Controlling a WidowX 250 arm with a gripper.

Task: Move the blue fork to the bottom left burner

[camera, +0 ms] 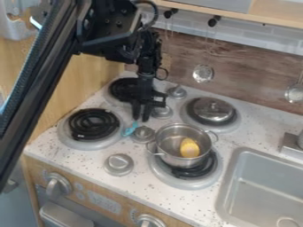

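Where the counter (50,153) runs along the wooden side wall, the bottom left burner (93,124) shows its black coil with nothing on top. Just to its right, the blue fork (130,129) is on the pale speckled stovetop, between that burner and a round grey knob (143,133). Its long axis runs at a slant, from lower left, nearer the burner's edge, to upper right, toward the fingertips above; which end bears the tines, I cannot tell. The black gripper (141,120) hangs down just above the fork's upper right end, its two fingers parted by a narrow gap, the left one nearest the fork. Farther right, a silver two-handled pot (172,158) sits on the bottom right burner (195,176) with a yellow object (189,148) inside. Behind it, a metal lid (213,109) covers the top right burner (234,119). A grey sink (254,188) lies rightmost.
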